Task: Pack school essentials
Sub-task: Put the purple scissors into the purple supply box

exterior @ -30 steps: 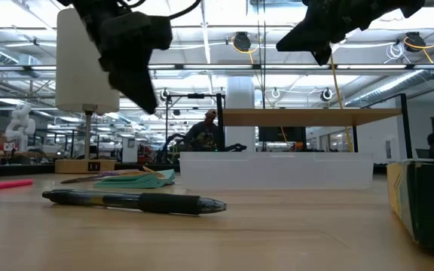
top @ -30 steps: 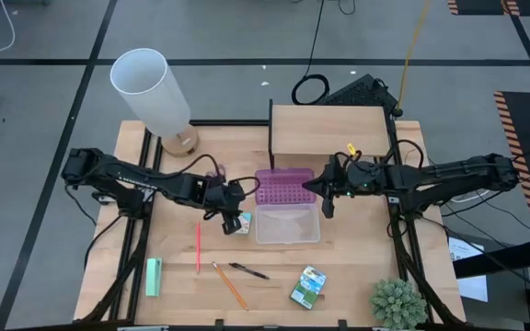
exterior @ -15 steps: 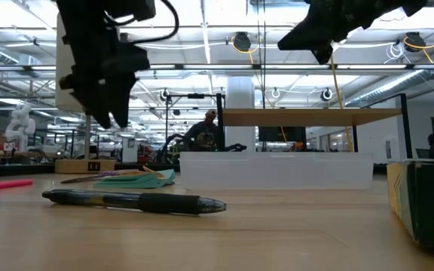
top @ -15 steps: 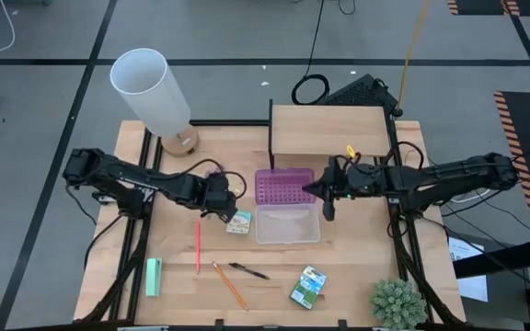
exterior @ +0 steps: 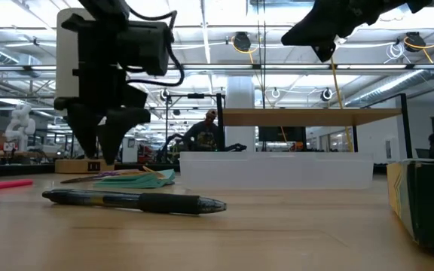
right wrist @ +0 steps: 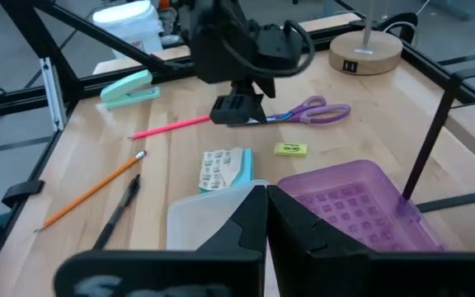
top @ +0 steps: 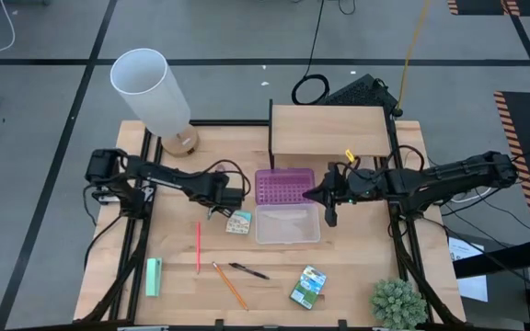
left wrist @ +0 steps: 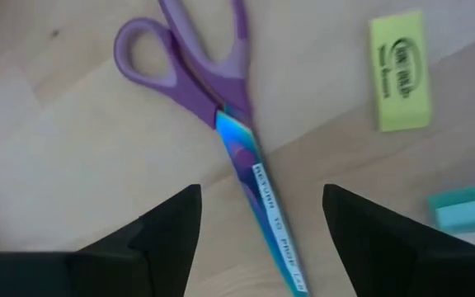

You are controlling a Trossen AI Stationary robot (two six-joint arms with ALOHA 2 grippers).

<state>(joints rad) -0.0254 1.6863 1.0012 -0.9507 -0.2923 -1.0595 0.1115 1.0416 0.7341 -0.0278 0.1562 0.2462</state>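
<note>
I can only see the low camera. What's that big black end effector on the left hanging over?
Observer: The purple-handled scissors. In the left wrist view, the left end effector is open, with one finger on each side of the blade.
Operator: Is the box open? I just see a see-through wall.
Observer: Yes. From above, the purple lid lies flipped back, and I see nothing inside the clear case.
Operator: And the other arm up top?
Observer: The right end effector is shut, over the case's right edge.
</note>
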